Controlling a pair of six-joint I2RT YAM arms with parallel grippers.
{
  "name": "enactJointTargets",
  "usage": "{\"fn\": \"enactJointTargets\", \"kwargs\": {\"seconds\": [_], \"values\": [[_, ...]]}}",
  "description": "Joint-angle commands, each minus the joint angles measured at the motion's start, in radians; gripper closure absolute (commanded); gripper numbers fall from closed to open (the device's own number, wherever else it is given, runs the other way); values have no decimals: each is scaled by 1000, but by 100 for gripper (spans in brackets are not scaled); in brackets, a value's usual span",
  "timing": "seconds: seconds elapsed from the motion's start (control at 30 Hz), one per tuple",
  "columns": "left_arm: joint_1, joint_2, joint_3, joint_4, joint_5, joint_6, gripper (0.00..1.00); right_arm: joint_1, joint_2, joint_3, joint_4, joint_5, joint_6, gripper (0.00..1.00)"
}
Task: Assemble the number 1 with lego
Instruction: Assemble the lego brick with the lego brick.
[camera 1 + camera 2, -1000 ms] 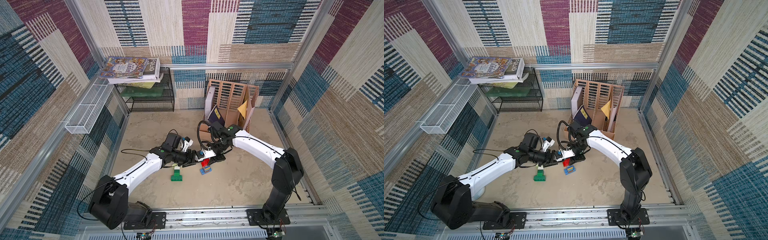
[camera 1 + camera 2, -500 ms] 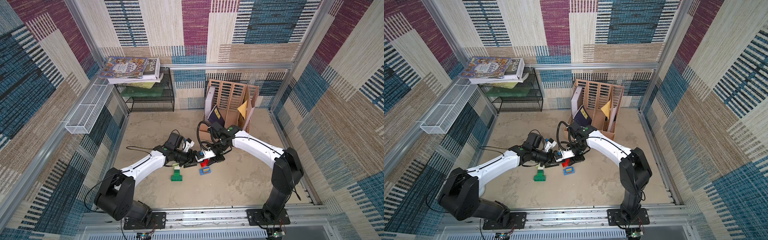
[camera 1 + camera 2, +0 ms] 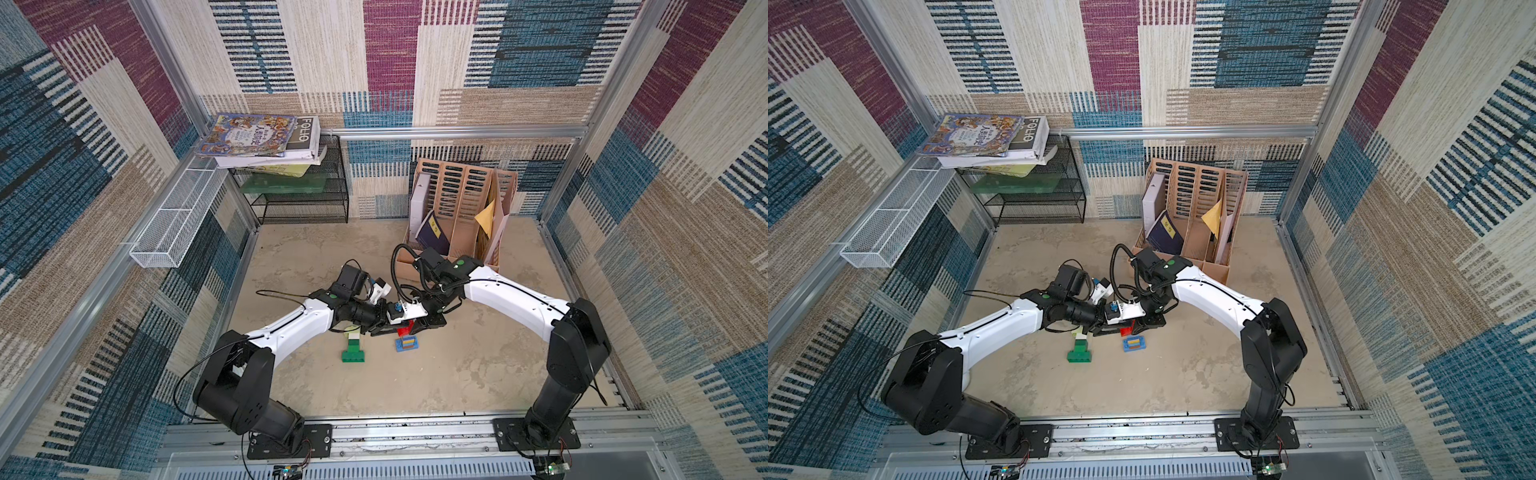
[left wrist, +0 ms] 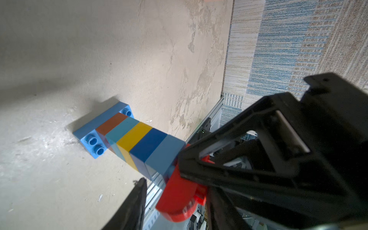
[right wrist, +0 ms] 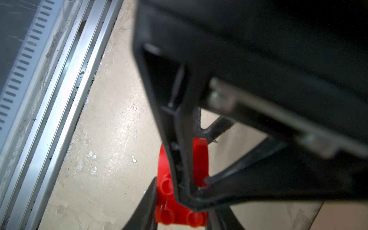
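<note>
Red brick (image 4: 179, 196): hard, glossy plastic with one side rounded and round studs on one face. It sits at the upper end of the coloured stack, raised off the worktop, where the two arms meet.
Right gripper (image 3: 419, 326): jaws narrow, clamped on the red brick.
Left gripper (image 3: 390, 329): its tip is at the same brick. The wrist view is crowded with black fingers, so I cannot tell whether its jaws grip the brick or only flank it.
Coloured stack (image 4: 139, 139): upright column on a wide light-blue studded base, then brown, teal, yellow, dark blue and pale blue. The walls are flat and smooth, the corners crisp.
Green build (image 3: 353, 348): wide dark green foot, green stem and pale top, on the worktop near the coloured stack but apart from it.
Worktop (image 3: 415, 395): mottled beige, matt and scuffed.
Handling: the bricks look light and rigid and should not deform. The smooth walls probably slip under a shallow pinch.
Where to hold: the two flat opposite walls, not the rounded side or the studs.
Seating: the studs want a straight, square press. The tall narrow column likely tips, so brace it low.
</note>
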Motion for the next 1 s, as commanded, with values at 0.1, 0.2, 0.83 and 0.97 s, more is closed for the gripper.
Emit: {"fn": "enactJointTargets", "kwargs": {"seconds": [0.1, 0.2, 0.83, 0.97], "values": [[-1, 5, -1, -62, -79, 24, 56, 33, 3, -39, -83, 91, 100, 79], [0, 2, -3, -80, -87, 41, 57, 43, -3, -42, -70, 117, 136, 77], [-1, 8, -15, -90, -87, 85, 65, 101, -18, -53, -43, 201, 345, 64], [-1, 7, -9, -82, -84, 83, 64, 106, -42, -42, -11, 174, 347, 52]]}}
